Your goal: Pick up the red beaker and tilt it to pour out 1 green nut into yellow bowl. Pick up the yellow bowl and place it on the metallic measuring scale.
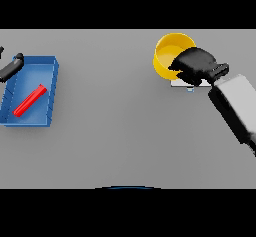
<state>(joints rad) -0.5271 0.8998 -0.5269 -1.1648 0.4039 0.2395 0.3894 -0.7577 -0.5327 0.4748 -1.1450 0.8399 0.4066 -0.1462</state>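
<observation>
The yellow bowl [170,53] is at the far right of the table, over the pale metallic scale [180,83], of which only a strip shows below it. My right hand [197,63] covers the bowl's near right rim, with its fingers curled on the rim. I cannot tell whether the bowl rests on the scale or hangs just above it. The red beaker [30,100] lies on its side in a blue tray [50,68] at the left. My left hand [11,67] shows at the left edge, over the tray's far corner, fingers straight. No green nut is visible.
The blue tray takes up the left side of the grey table. My right forearm [235,106] runs from the lower right up to the bowl.
</observation>
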